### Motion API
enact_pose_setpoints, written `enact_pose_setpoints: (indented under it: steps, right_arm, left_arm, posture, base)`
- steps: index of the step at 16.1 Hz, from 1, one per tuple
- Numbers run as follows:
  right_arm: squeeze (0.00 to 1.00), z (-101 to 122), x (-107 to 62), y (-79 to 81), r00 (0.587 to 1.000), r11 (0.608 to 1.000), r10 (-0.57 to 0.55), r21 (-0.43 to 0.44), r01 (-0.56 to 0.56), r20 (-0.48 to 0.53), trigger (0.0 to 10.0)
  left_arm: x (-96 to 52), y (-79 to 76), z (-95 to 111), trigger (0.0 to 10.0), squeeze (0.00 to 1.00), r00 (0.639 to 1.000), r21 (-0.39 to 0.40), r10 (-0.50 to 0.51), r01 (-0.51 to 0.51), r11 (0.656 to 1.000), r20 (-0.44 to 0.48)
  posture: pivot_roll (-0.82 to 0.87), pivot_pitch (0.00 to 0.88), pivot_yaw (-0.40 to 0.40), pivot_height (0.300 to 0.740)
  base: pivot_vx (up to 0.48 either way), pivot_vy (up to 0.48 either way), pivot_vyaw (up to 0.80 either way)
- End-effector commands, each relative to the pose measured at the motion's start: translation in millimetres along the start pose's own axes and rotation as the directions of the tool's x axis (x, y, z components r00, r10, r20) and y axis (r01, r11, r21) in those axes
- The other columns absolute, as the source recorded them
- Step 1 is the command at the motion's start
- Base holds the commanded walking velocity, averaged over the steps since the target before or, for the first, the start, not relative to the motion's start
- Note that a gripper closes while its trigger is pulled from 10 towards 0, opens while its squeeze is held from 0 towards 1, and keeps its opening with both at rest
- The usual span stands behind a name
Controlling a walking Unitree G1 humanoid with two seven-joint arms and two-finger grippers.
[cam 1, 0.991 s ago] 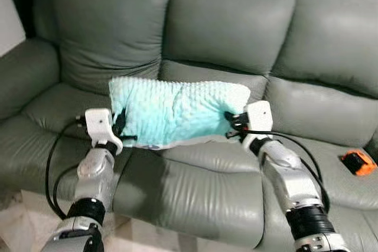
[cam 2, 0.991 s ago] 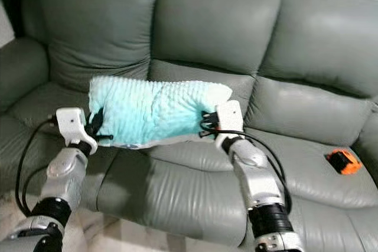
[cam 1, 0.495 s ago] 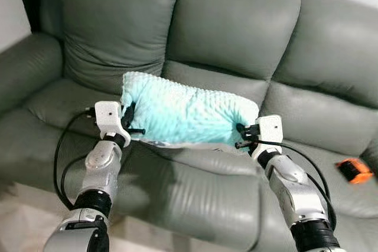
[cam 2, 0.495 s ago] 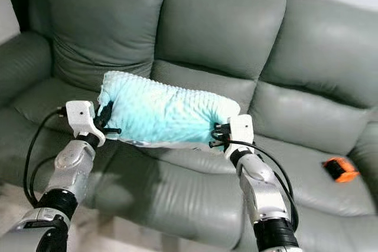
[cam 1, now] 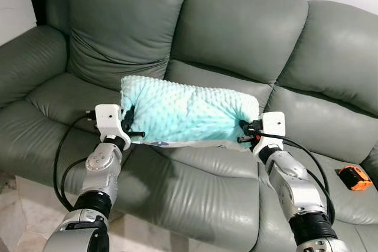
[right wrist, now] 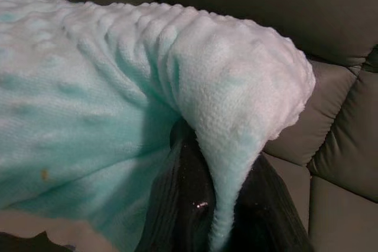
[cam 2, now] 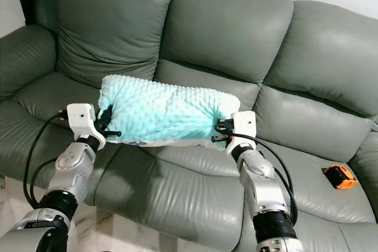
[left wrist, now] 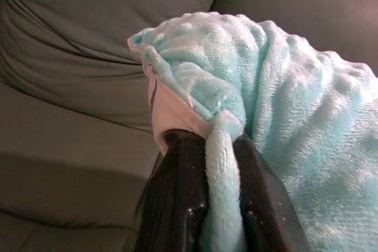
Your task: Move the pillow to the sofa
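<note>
left gripper pinching pillow end | right gripper pinching the other end | pillow spans between them, above sofa seat | lower evenly, release together

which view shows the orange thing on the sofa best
The left eye view: the orange thing lies whole and unblocked on the sofa seat at the robot's right. The right eye view shows it too, farther from the frame edge. The wrist views show pillow and sofa instead.
</note>
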State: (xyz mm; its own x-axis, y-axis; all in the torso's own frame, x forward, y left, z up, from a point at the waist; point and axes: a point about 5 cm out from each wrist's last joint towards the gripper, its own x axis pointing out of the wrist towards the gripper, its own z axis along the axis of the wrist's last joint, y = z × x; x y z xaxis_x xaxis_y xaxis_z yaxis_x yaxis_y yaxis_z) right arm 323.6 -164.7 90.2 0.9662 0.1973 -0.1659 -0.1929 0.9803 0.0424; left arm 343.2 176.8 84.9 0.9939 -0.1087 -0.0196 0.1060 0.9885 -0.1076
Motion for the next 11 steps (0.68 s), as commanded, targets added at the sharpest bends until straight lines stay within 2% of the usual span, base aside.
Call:
enact_pose_setpoints:
  steps: [1,3,6,9,11]
  right_arm:
    - [0.0,6.8,-5.1,-21.3,0.996,0.997,-0.079,0.014,0.079,0.033,10.0]
    - [0.0,4.8,-8.0,-24.7,0.995,0.995,-0.095,0.024,0.095,0.034,10.0]
    - [0.0,3.7,-18.1,-26.6,0.986,0.988,-0.153,0.042,0.15,0.064,10.0]
    - [0.0,-6.2,-27.0,-23.7,0.988,0.987,-0.146,0.071,0.142,0.042,10.0]
    - [0.0,-8.2,-26.8,-18.6,0.993,0.992,-0.116,0.049,0.115,0.028,10.0]
  left_arm:
    - [7.8,-8.4,7.7,10.0,0.0,1.0,0.003,-0.028,0.028,1.0,0.014]
    - [14.7,-13.5,19.2,10.0,0.0,0.997,0.009,-0.06,0.06,0.998,0.044]
    - [19.7,-18.9,24.3,10.0,0.0,0.993,0.042,-0.117,0.116,0.992,0.03]
    - [23.8,-18.3,26.2,10.0,0.0,0.994,0.043,-0.112,0.111,0.993,0.008]
    - [27.3,-17.6,32.9,10.0,0.0,0.994,0.036,-0.104,0.103,0.994,0.024]
  posture:
    - [-0.01,0.0,-0.125,0.74]
    - [-0.03,0.0,-0.089,0.74]
    - [-0.1,0.0,0.001,0.74]
    - [-0.13,0.0,0.026,0.74]
    - [-0.15,0.0,0.035,0.74]
  base:
    - [0.0,0.0,0.0]
    - [0.0,0.0,0.0]
    - [0.0,0.0,0.0]
    - [0.0,0.0,0.0]
    - [0.0,0.0,0.0]
